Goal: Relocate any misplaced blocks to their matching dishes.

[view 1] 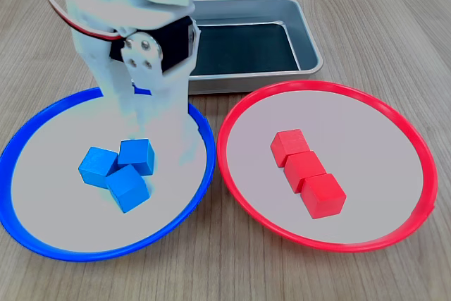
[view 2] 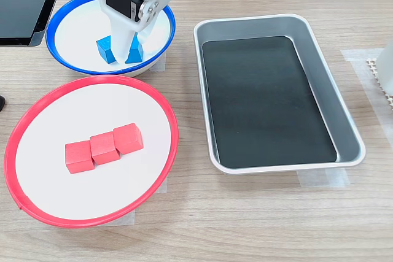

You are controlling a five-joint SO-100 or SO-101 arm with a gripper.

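The blue-rimmed dish [view 1: 42, 195] [view 2: 73, 29] holds three blue cubes [view 1: 136, 156] bunched together; in the second exterior view only two of them [view 2: 105, 50] show, either side of the fingers. The red-rimmed dish [view 1: 366, 139] [view 2: 92, 108] holds three red cubes [view 1: 304, 168] [view 2: 104, 148] in a touching row. No cube lies in a dish of the other colour. My white gripper [view 1: 151, 128] [view 2: 121, 53] points down into the blue dish just behind the blue cubes. It is open, with a gap between its fingers and nothing in them.
A rectangular silver tray [view 1: 303, 26] [view 2: 316, 72] with a dark floor stands behind the dishes in the first exterior view, and at the second exterior view's right. A dark object [view 2: 24, 4] sits at the second exterior view's top left corner. The surface is wood-grain table.
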